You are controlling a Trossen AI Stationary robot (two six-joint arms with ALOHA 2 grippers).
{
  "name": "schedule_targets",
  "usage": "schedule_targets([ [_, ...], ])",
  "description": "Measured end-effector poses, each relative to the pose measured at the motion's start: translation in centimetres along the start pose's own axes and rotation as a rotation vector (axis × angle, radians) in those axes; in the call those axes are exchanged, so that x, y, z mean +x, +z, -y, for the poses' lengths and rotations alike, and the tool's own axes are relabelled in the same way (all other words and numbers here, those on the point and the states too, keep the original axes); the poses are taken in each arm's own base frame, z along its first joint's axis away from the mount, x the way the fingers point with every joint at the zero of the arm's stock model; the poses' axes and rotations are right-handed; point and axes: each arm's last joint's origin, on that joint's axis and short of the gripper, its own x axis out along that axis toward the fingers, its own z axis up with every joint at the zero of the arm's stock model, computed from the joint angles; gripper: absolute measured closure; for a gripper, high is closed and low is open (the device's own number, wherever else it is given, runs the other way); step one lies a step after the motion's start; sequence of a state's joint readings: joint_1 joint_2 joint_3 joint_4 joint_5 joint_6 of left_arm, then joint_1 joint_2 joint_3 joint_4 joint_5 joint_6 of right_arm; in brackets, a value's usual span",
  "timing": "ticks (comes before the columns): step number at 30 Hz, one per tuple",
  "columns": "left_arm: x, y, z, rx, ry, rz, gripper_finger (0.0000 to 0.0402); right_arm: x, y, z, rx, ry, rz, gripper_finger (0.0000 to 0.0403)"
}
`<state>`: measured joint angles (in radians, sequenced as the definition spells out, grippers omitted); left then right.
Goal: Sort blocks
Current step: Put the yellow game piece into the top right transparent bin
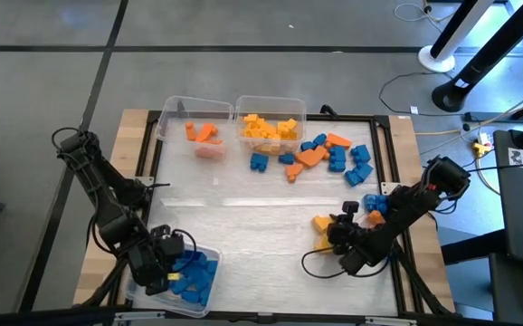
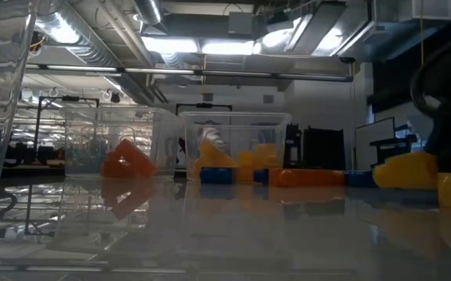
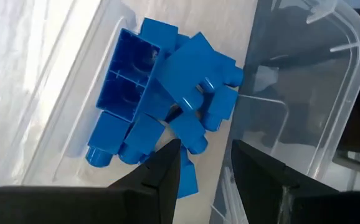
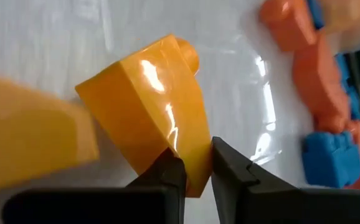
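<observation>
Yellow sloped plastic brick (image 4: pixel 158 106) pinched at its lower edge between the right gripper's (image 1: pixel 332 232) two dark fingers (image 4: pixel 167 174), at the near right of the white table top (image 1: pixel 243 226), beside a second yellow brick (image 4: pixel 30 134) on the same surface. Just past that gripper, against the table's right edge, a small cluster of blue and orange bricks (image 1: pixel 375 205).

At the table's near left corner, clear plastic rectangular bin (image 1: pixel 209 263) with a heap of blue plastic bricks (image 3: pixel 161 99) inside. Left gripper (image 1: pixel 164 263) hovering over that bin, fingers (image 3: pixel 161 171) spread apart above the blue heap, holding nothing.

Farther across the table, toward its far right, a loose scatter of blue and orange bricks (image 1: pixel 329 156) lying on the bare surface.

Along the table's far edge, two more clear bins side by side: left one (image 1: pixel 173 113) with a few orange bricks (image 1: pixel 203 132), right one (image 1: pixel 294 107) with many yellow bricks (image 1: pixel 266 129). Beyond the table, grey floor (image 1: pixel 243 27) and black stands with cables (image 1: pixel 461 81).
</observation>
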<state>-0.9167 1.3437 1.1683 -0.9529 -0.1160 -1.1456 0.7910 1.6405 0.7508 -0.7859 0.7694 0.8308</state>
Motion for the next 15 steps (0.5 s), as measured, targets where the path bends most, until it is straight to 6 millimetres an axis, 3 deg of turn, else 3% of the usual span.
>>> schedule_targets([
  [8, 0.0, 0.1, 0.1, 0.066, 0.002, 0.031, 0.027, -1.2, 2.1, 0.9, -0.015, -0.075, 0.01, 0.0343],
  [15, -0.1, 0.8, 0.5, 0.214, 0.024, 0.194, 0.027, -1.3, 5.3, 2.9, -0.109, -0.163, -0.008, 0.0342],
])
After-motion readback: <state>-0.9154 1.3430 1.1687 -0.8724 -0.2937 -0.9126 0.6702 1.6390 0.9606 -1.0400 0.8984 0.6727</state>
